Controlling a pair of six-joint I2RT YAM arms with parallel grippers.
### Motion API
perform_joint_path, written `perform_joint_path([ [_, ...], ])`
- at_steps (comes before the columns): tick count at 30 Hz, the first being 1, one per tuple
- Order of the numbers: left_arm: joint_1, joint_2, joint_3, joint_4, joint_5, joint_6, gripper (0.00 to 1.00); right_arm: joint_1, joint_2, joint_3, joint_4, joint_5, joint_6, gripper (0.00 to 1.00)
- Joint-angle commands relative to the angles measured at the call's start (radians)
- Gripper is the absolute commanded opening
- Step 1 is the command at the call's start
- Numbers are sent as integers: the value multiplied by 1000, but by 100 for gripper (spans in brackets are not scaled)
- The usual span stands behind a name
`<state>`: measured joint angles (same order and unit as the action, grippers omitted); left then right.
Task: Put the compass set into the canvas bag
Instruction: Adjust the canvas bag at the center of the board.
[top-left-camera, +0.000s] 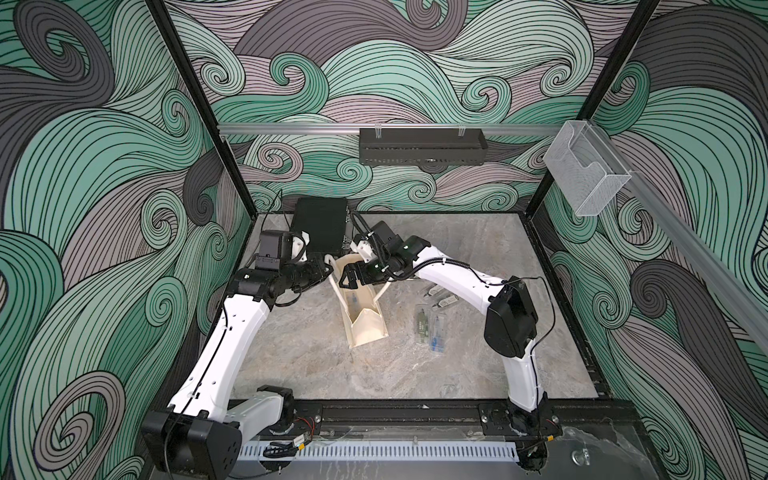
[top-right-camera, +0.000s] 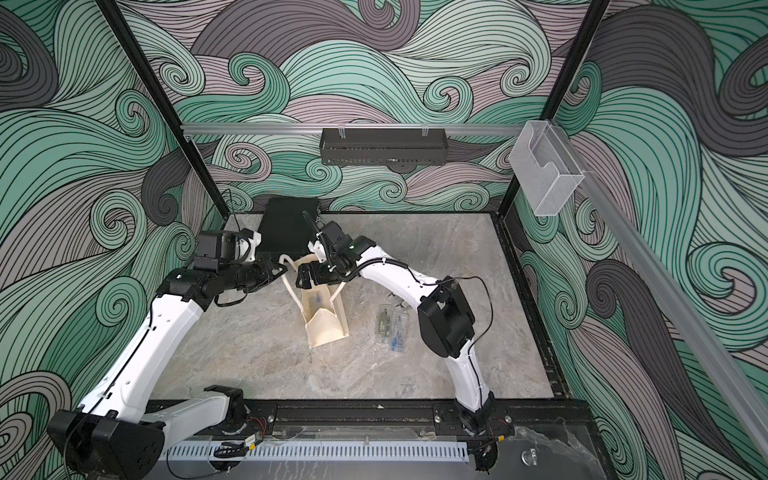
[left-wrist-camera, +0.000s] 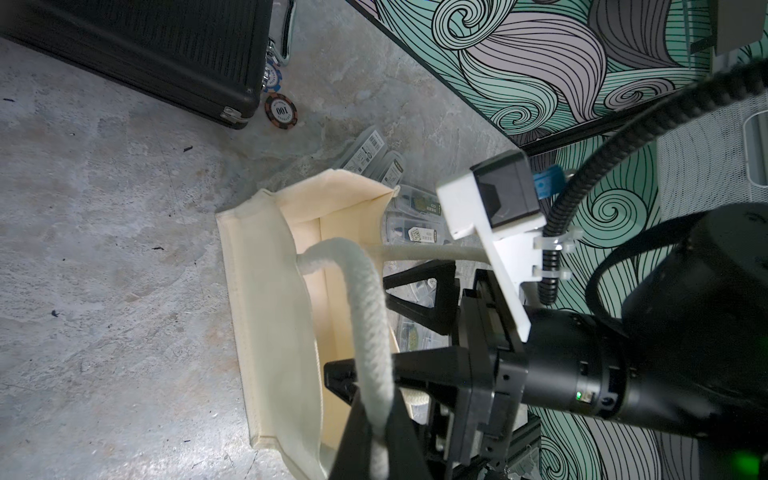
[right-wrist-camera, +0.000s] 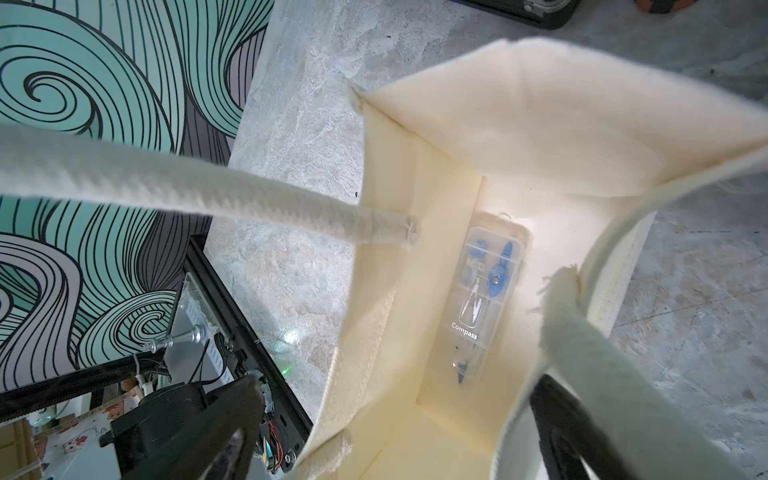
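In both top views we see the canvas bag (top-left-camera: 365, 328) (top-right-camera: 327, 328) upright on the desk (top-left-camera: 307, 361), the long axis of its narrow mouth running back to front. The compass set (top-left-camera: 353, 300) lies inside on the bottom, along that same axis. The left gripper (top-left-camera: 328, 268) is at the bag's far left rim, and the right gripper (top-left-camera: 347, 279) is over the mouth. A black case (top-left-camera: 320, 224) sits just behind the bag. Spare clear cases (top-left-camera: 430, 328) lie apart to the right, and the desk is bare in front and to the left.

In the left wrist view, the left gripper's fingers (left-wrist-camera: 357, 449) pinch a rope handle (left-wrist-camera: 365, 316), while the right gripper's stand wide, holding nothing. A poker chip (left-wrist-camera: 281, 110) lies beside the case.

In the right wrist view, the set is a clear case with blue parts and the white word "Compass". It lies flat between the cloth walls, clear of the spread fingers (right-wrist-camera: 557, 419), and the second handle (right-wrist-camera: 615, 386) runs over one of them
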<state>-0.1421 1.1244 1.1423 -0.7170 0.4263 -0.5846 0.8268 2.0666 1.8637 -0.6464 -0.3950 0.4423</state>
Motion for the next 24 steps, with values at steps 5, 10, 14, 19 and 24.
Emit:
perform_joint_path([
  [5, -6, 3, 36, 9, 0, 4, 3, 11, -89, -76, 147, 25, 3, 100],
  [10, -7, 5, 43, 4, 3, 6, 2, 27, -76, -36, 120, 94, -28, 100],
  [14, -7, 8, 48, 8, 5, 3, 2, 41, -54, -14, 120, 128, 13, 100],
  [19, -17, 15, 49, 11, 6, 1, 2, 59, -10, 69, 68, 199, 116, 100],
  [24, -17, 15, 55, -7, -17, 15, 2, 61, 10, 117, 80, 151, 203, 100],
])
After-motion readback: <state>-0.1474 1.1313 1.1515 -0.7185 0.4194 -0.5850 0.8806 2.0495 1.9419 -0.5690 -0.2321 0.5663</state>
